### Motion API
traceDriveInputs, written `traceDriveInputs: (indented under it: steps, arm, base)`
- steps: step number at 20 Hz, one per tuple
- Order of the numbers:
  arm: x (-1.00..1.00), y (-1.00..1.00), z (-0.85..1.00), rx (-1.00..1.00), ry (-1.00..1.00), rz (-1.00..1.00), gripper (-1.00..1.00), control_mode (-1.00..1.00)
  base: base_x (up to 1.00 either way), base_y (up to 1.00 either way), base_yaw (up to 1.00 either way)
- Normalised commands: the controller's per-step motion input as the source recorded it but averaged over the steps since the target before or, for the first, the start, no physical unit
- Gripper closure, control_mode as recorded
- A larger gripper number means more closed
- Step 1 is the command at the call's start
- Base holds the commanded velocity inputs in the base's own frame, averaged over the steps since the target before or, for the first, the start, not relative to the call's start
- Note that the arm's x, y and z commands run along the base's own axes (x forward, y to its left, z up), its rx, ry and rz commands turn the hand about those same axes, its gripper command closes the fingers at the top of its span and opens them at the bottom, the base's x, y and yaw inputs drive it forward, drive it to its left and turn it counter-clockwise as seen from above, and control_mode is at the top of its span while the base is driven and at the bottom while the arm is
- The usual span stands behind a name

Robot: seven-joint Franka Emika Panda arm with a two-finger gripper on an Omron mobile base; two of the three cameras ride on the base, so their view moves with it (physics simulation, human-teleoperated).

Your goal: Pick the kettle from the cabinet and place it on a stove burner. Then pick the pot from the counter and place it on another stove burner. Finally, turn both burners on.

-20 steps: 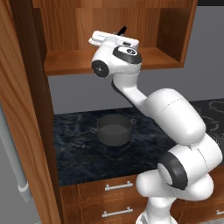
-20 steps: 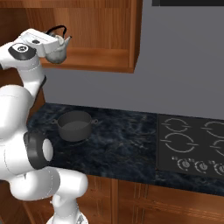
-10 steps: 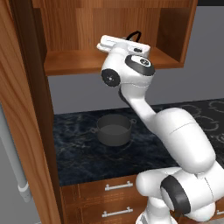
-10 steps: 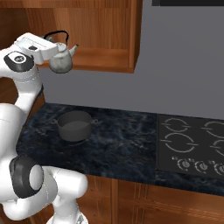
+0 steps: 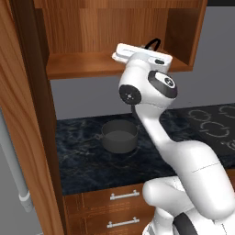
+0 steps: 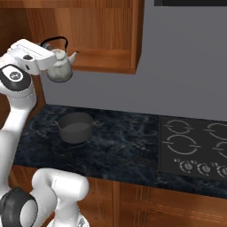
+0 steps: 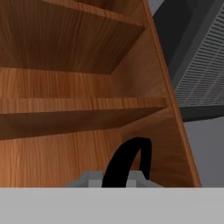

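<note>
The small silver-grey kettle point(image 6: 59, 71) hangs in the air just in front of the cabinet point(image 6: 106, 60), at the level of its shelf edge. My gripper point(image 6: 51, 52) is shut on the kettle's black arched handle point(image 7: 127, 161), which also peeks out behind the hand point(image 5: 153, 44) in the left base view. The dark grey pot point(image 6: 76, 127) sits on the dark marble counter point(image 6: 124, 150) below and slightly right of the kettle. The black cooktop point(image 6: 167, 164), with its ring burners point(image 6: 181, 144), lies farther right.
The cabinet's side wall point(image 6: 137, 35) stands between the kettle and the cooktop side. A tall wooden panel point(image 5: 27, 137) borders the counter on the left. Drawers with silver handles point(image 5: 111, 196) run under the counter. Small knobs point(image 6: 188, 166) line the cooktop's front.
The hand has drawn back out of the cabinet with the kettle, which now hangs lower and nearer the base. The arm has swung right in the left base view.
</note>
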Motion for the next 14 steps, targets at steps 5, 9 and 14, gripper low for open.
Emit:
traceDriveInputs:
  steps: [5, 9, 14]
  arm:
    - [-0.69, -0.18, -0.06, 0.00, 0.00, 0.00, 1.00, -1.00]
    - [-0.66, -0.13, -0.11, 0.00, 0.01, 0.00, 1.00, -1.00]
    - [-0.61, -0.09, -0.17, 0.00, 0.04, 0.00, 1.00, -1.00]
  base:
    - [0.00, 0.00, 0.00]
    - [0.00, 0.00, 0.00]
    - [0.00, 0.00, 0.00]
